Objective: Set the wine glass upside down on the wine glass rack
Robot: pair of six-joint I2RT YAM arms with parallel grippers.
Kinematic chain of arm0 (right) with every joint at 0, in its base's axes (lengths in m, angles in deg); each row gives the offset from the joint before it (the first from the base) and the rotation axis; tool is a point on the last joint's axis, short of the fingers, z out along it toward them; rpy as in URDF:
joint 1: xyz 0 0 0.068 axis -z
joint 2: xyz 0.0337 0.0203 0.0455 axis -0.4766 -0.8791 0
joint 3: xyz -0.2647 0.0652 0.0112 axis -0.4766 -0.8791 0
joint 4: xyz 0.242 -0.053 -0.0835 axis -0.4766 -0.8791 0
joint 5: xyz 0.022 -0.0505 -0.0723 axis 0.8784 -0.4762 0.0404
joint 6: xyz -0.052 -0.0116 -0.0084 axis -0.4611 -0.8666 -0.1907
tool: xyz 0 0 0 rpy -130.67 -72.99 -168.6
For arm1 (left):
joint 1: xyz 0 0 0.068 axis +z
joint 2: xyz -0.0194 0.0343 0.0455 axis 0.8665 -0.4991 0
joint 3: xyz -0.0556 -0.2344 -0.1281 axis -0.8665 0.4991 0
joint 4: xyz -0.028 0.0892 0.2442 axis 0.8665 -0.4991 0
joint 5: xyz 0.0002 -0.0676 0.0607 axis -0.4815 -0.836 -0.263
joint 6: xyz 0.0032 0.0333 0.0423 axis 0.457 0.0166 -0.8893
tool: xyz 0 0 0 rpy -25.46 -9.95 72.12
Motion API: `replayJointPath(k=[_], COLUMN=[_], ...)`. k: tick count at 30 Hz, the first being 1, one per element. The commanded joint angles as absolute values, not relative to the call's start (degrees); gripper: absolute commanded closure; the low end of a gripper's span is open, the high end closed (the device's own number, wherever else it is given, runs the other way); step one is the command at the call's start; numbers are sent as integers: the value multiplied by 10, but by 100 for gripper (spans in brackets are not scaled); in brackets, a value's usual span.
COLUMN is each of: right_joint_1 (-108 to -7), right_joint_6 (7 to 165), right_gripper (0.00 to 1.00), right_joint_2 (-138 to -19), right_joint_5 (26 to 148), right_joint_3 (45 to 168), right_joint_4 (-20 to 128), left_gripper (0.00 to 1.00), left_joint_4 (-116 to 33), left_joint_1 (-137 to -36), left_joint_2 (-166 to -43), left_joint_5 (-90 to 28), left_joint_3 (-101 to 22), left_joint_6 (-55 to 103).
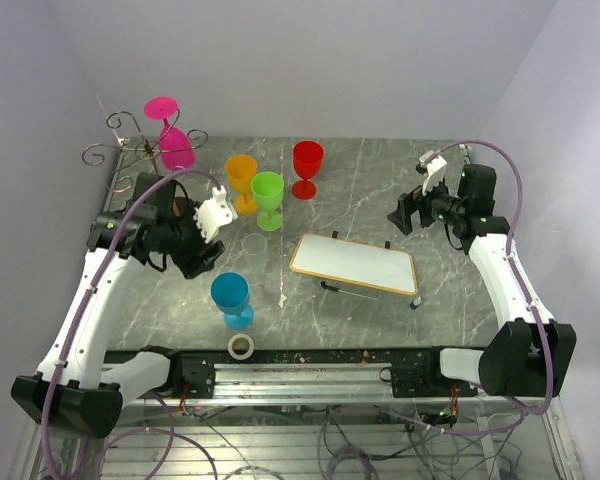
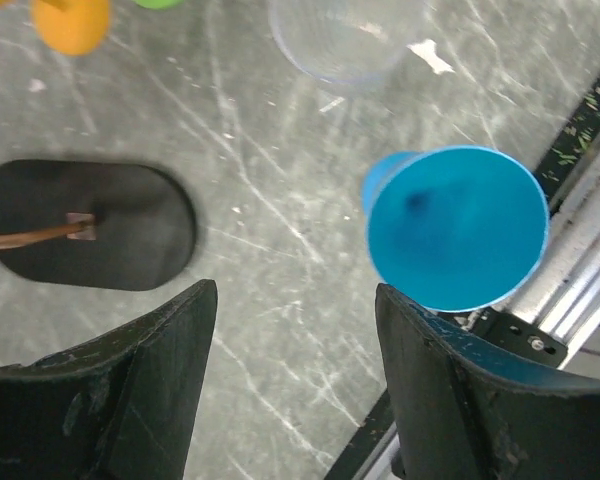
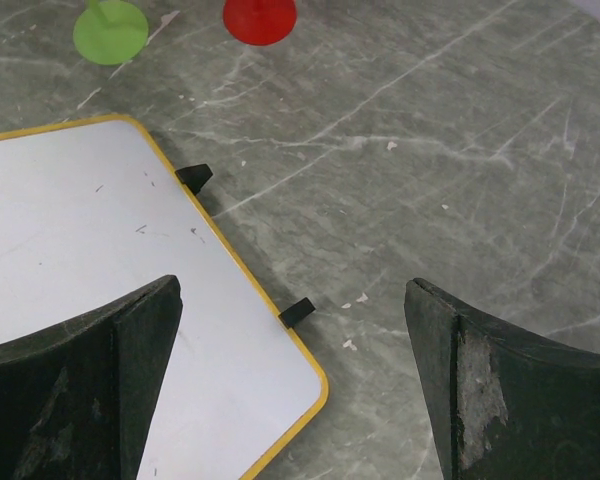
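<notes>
The wine glass rack (image 1: 120,150) stands at the back left, and a pink wine glass (image 1: 172,135) hangs upside down on it. Its black oval base (image 2: 90,225) shows in the left wrist view. Blue (image 1: 231,298), orange (image 1: 242,180), green (image 1: 268,197) and red (image 1: 307,165) wine glasses stand upright on the table. My left gripper (image 1: 202,260) hangs open and empty between the rack base and the blue glass (image 2: 455,225); its midpoint (image 2: 295,300) is over bare table. My right gripper (image 1: 402,214) is open and empty at the right, its midpoint (image 3: 292,295) above the corner of a board.
A white board with a yellow rim (image 1: 355,264) lies mid-table, also in the right wrist view (image 3: 90,270). A clear cup (image 1: 254,247) stands behind the blue glass. A tape roll (image 1: 241,346) lies by the front rail (image 1: 300,372).
</notes>
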State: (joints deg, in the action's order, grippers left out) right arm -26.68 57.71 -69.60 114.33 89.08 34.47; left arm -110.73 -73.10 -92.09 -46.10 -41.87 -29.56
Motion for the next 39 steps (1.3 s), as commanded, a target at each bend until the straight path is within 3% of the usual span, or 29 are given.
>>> replayJointPath(k=[1, 9, 14, 19, 23, 32, 39], right_joint_1=[-247, -219, -211, -207, -205, -196, -196], right_joint_6=[589, 595, 597, 598, 599, 598, 575], right_gripper=[7, 6, 6, 6, 6, 6, 6], right_joint_2=[-684, -683, -685, -687, -687, -684, -686], right_joint_5=[1174, 1192, 1197, 1197, 1198, 1190, 1163], right_joint_3=[885, 883, 884, 884, 884, 867, 912], right_joint_4=[361, 367, 370, 371, 373, 377, 334], left_gripper=[26, 29, 36, 48, 65, 93, 93], left_joint_4=[-1107, -1063, -1033, -1008, -1024, -1090, -1171], left_joint_1=[-743, -767, -786, -799, -803, -804, -804], left_joint_2=[-896, -920, -930, -932, -933, -900, -880], left_joint_5=[-508, -514, -523, -508, -499, -451, -410], left_joint_3=[-370, -306, -281, -260, -260, -294, -367], left_joint_6=[-314, -314, -299, -291, -298, -341, -346])
